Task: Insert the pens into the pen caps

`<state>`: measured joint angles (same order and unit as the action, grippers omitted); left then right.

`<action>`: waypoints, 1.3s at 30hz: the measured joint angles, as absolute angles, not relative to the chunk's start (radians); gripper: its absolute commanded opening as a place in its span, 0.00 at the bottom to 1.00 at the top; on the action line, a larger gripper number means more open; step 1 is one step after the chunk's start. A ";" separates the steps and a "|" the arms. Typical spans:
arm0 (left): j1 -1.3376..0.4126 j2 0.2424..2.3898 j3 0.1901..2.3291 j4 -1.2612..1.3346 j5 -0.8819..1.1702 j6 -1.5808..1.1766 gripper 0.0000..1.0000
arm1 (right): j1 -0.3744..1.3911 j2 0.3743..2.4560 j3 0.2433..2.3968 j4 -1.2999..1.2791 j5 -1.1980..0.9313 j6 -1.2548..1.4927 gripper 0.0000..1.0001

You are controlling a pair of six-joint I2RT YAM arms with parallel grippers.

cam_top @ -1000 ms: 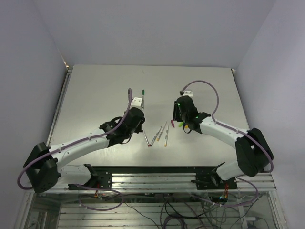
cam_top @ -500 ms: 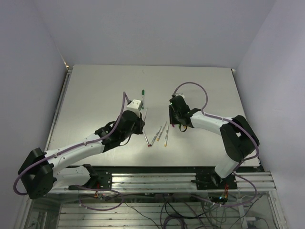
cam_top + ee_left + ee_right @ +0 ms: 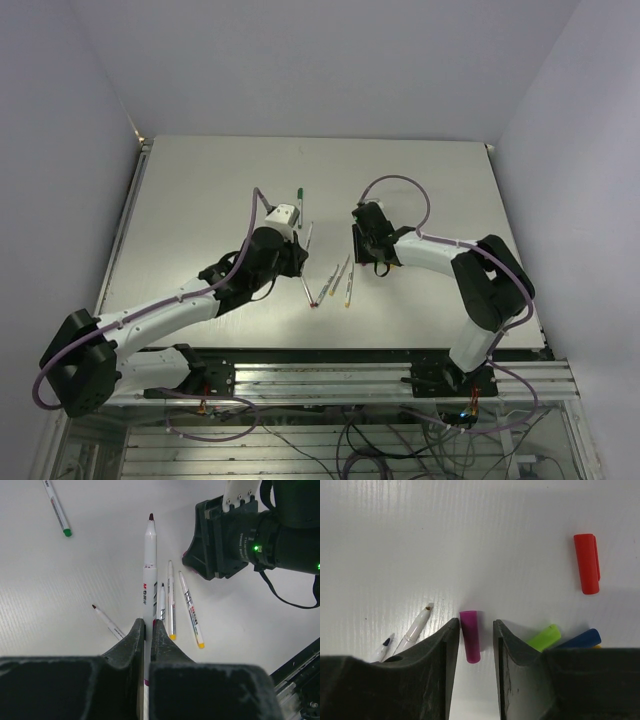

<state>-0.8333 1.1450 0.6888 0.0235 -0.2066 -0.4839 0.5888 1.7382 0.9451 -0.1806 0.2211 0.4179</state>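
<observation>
My left gripper (image 3: 148, 623) is shut on a white pen (image 3: 150, 575) with a dark magenta tip, held above the table and pointing away from me. Below it lie several more pens (image 3: 171, 605), and a green-ended pen (image 3: 56, 507) lies apart at the far left. My right gripper (image 3: 476, 622) stands open and low over the table, its fingers either side of a lying magenta pen cap (image 3: 470, 636); a gap shows on the cap's right. Red (image 3: 587, 562), green (image 3: 543, 637) and blue (image 3: 581, 639) caps lie to the right. In the top view the left gripper (image 3: 303, 240) and right gripper (image 3: 368, 250) face each other.
Two pen tips, one reddish (image 3: 416, 626) and one blue (image 3: 383, 645), lie just left of the right gripper's left finger. The right wrist's black housing (image 3: 225, 535) hangs close beyond the held pen's tip. The table's near edge (image 3: 300, 660) runs at the lower right.
The right arm has swung left and come down over the magenta cap, its jaws narrowing a little. The left arm has barely shifted, still holding its pen.
</observation>
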 measured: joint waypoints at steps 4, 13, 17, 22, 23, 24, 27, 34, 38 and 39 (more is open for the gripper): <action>-0.822 1.151 0.679 0.029 -0.190 -0.489 0.07 | 0.589 1.748 0.955 -0.185 0.224 0.418 0.25; -0.803 1.153 0.670 0.034 -0.169 -0.498 0.07 | 0.589 1.753 0.962 -0.188 0.232 0.426 0.00; -0.799 1.153 0.665 0.041 -0.160 -0.501 0.07 | 0.589 1.753 0.962 -0.187 0.232 0.426 0.00; -0.794 1.169 0.657 0.058 -0.145 -0.505 0.07 | 0.589 1.738 0.960 -0.181 0.240 0.424 0.00; -0.794 1.174 0.657 0.059 -0.144 -0.504 0.07 | 0.589 1.721 0.953 -0.173 0.243 0.421 0.00; -0.794 1.177 0.657 0.060 -0.141 -0.503 0.07 | 0.589 1.694 0.944 -0.161 0.245 0.418 0.00; -0.794 1.180 0.657 0.064 -0.134 -0.494 0.07 | 0.589 1.560 0.898 -0.096 0.248 0.408 0.00; -0.793 1.179 0.657 0.118 -0.103 -0.479 0.07 | 0.588 1.293 0.795 0.144 0.227 0.403 0.00; -0.791 1.179 0.657 0.184 -0.047 -0.483 0.07 | 0.588 1.194 0.690 0.294 0.195 0.412 0.00; -0.791 1.179 0.656 0.205 -0.028 -0.487 0.07 | 0.588 1.171 0.659 0.342 0.186 0.420 0.00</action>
